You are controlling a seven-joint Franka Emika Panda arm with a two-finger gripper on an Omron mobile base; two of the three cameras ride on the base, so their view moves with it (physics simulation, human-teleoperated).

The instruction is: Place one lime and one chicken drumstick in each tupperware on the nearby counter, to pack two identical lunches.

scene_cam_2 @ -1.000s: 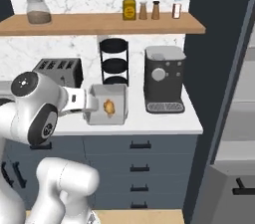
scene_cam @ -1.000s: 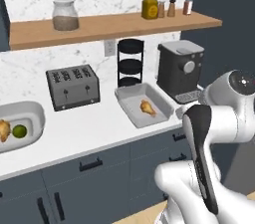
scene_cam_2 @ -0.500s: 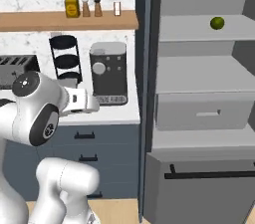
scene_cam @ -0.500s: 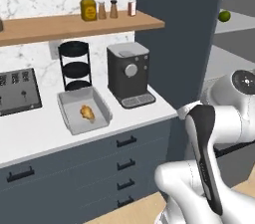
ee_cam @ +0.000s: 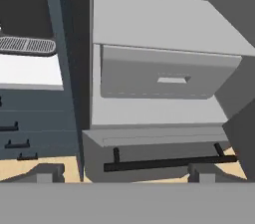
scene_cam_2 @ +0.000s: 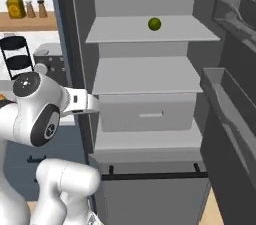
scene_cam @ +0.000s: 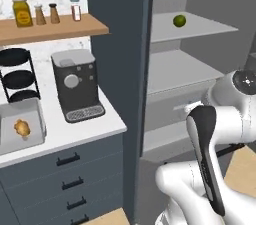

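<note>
Reach looks long: small round glossy green lime [scene_cam_2: 154, 23] sits on the top shelf of the open grey fridge [scene_cam_2: 150, 89], well above the empty wide-open claw [ee_cam: 124, 172] facing the fridge drawer.

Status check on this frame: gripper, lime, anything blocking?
Gripper open, empty, facing the open fridge. Lime on the top fridge shelf. One chicken drumstick in the grey tupperware. Nothing blocks the lime.

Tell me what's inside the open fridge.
One lime sits on the fridge's top shelf. The shelf below it is bare. Under that is a closed drawer; its contents can't be seen.
</note>
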